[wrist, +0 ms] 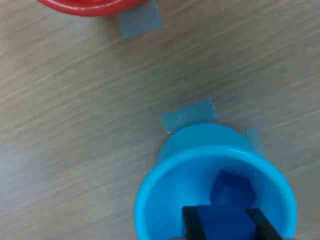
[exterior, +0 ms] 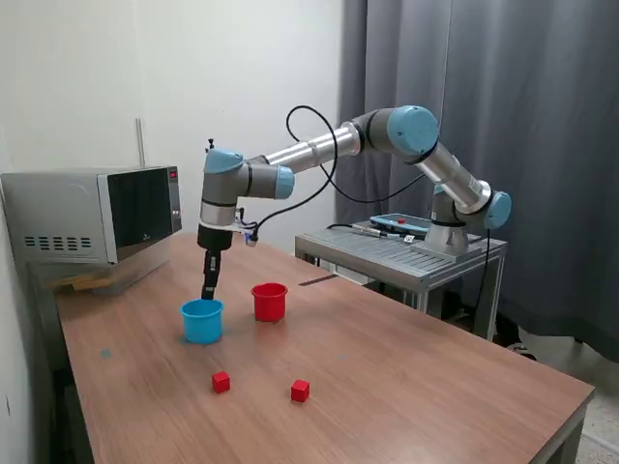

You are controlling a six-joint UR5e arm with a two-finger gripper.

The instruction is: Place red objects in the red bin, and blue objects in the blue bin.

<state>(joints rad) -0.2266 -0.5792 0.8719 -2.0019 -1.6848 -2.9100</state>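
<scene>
The light blue cup, the blue bin [exterior: 202,320] [wrist: 200,160], stands on the wooden table beside the red bin [exterior: 270,302] [wrist: 90,6]. My gripper [exterior: 209,290] [wrist: 224,222] hangs just above the blue bin's mouth, shut on a dark blue cube [wrist: 220,220]. A second dark blue cube [wrist: 232,190] lies inside the blue bin. Two red cubes [exterior: 221,382] [exterior: 301,391] rest on the table nearer the camera in the exterior view.
A microwave [exterior: 97,215] sits at the exterior view's left on the table [exterior: 406,377]. A metal stand [exterior: 401,253] carries the arm's base at the back right. Strips of tape [wrist: 190,116] mark the table by the cups.
</scene>
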